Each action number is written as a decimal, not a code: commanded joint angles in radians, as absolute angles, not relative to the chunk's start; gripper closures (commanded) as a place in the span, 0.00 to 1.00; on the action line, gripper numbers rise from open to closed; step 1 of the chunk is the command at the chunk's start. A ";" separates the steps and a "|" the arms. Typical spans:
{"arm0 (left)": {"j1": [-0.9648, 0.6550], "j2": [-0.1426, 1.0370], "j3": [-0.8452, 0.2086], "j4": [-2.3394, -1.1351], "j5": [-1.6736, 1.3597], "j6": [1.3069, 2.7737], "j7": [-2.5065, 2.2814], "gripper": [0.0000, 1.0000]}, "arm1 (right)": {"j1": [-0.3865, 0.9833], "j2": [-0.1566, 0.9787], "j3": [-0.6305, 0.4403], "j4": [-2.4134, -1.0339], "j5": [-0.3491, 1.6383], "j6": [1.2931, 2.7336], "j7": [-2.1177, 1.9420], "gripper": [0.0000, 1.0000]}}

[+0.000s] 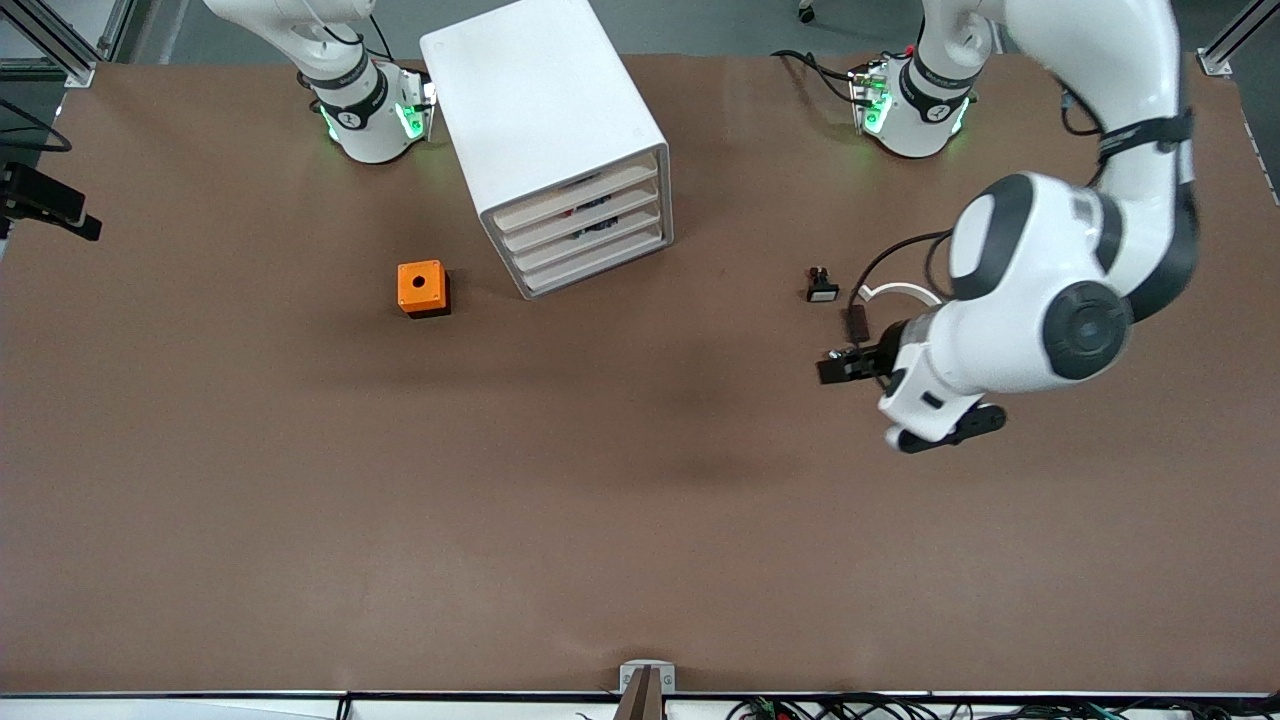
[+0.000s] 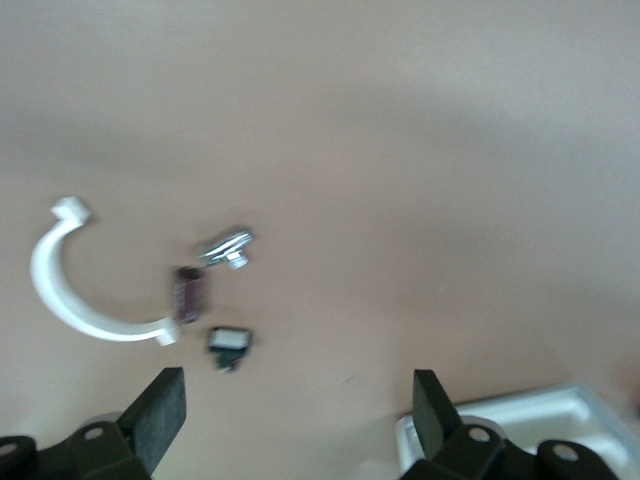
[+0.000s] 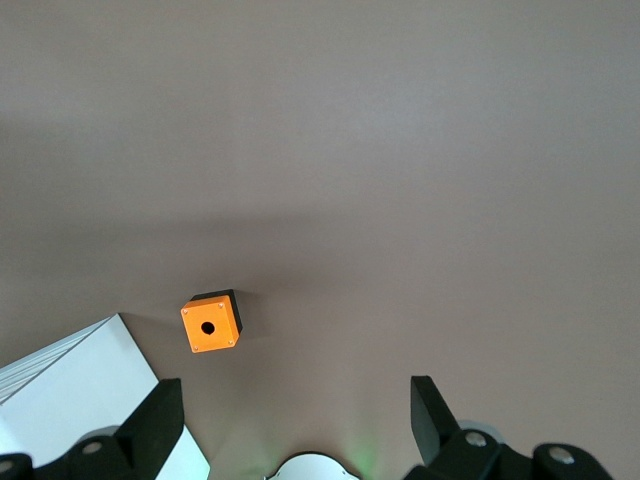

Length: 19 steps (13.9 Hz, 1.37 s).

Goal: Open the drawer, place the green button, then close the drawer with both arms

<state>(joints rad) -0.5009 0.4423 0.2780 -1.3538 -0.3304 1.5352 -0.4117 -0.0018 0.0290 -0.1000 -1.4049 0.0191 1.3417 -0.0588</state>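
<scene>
Basically nothing done yet — all four drawers (image 1: 585, 228) are sitting shut in the cabinet (image 1: 545, 110). Left tool (image 2: 298, 420) is hovering wide open and empty over the small parts; green button isn't showing clearly among them. Right tool (image 3: 290, 425) is waiting high, open and empty too — open, place and close all remaining.

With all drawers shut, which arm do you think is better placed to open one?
Probably the left: the left hand, open, is nearer the cabinet, whose corner shows in its wrist view. The right hand, also open, hangs high up toward its own end.
</scene>
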 commanded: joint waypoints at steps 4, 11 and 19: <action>-0.437 0.057 0.267 -1.725 -0.151 1.532 -0.207 0.00 | 0.003 -0.005 -0.097 -1.439 0.028 1.344 -0.063 0.00; -0.399 -0.162 0.264 -1.974 0.006 1.629 -0.140 0.00 | 0.002 -0.020 -0.095 -1.434 0.064 1.335 -0.064 0.00; -0.360 -0.210 0.264 -1.926 0.048 1.638 -0.089 0.00 | 0.009 -0.026 -0.095 -1.443 0.058 1.322 -0.078 0.00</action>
<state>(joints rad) -0.3654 -0.2229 0.2768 -1.9706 0.0259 1.6361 -0.0947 0.0032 0.0025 -0.0927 -1.4122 0.0568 1.3195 -0.0672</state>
